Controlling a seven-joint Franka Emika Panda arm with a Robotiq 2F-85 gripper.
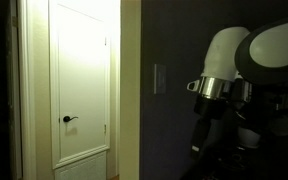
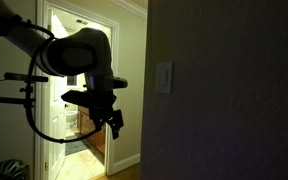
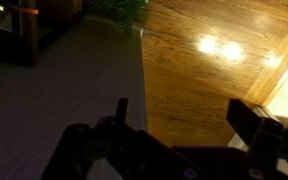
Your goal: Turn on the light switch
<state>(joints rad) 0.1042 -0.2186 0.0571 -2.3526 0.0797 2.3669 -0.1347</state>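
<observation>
Light switch [image 2: 164, 77] sat on dark wall [image 2: 234, 110], long axis vert. Fingers [image 3: 246, 120] spread, empty, hung below & well apart; switch lay up & sideways from them.

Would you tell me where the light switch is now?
The light switch shows in both exterior views on the dark wall, just beside the lit doorway.

In the wrist view: the dark wall covers the left side and ends in a straight edge against a wooden floor [image 3: 204, 90]. Bright patches of light [image 3: 219, 47] gleam on the boards. At the top, a leafy plant [image 3: 119, 12] stands by the edge, and a wooden furniture frame [image 3: 29, 35] shows beside the wall.
</observation>
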